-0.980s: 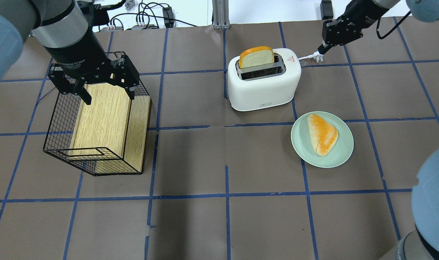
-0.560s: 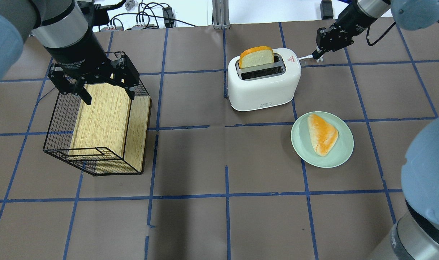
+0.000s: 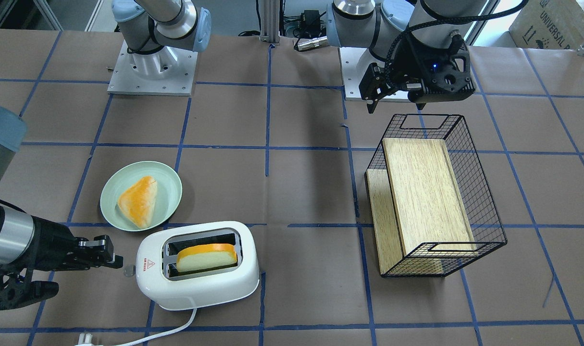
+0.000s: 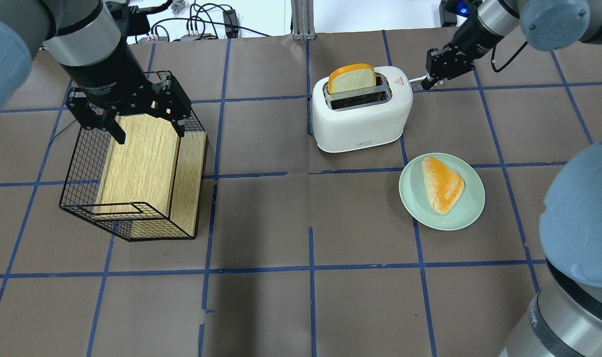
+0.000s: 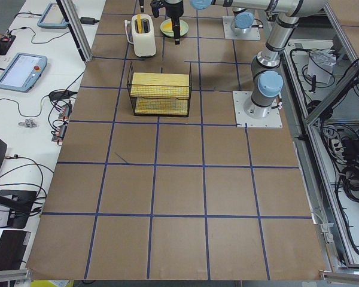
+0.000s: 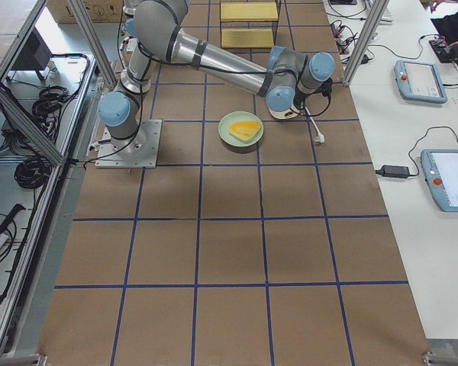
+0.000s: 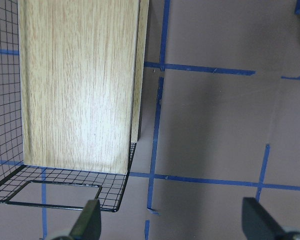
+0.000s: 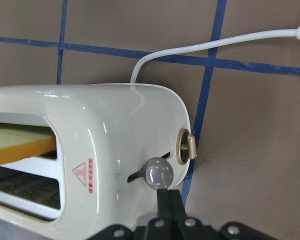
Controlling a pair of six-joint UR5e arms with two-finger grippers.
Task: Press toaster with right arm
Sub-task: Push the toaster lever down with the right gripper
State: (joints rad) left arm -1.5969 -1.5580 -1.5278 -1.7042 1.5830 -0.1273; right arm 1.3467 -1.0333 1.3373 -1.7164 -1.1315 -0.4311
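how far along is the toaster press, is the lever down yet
Done: the right gripper is at the end of the toaster, fingers shut. In hand: its tip lines up on the grey lever knob, contact unclear. Left: the push itself; the bread slice stands high out of its slot, so the lever looks unpressed.

Table count recorded: one toaster [image 4: 360, 119], one plate [image 4: 410, 196], one wire basket [image 4: 82, 163], two wooden inserts [image 4: 142, 158]. Bread pieces numbered two: slice [image 4: 352, 79], wedge [image 4: 442, 184].

Overhead and front cameras face oppositely, both seeing the toaster [image 4: 361, 121].
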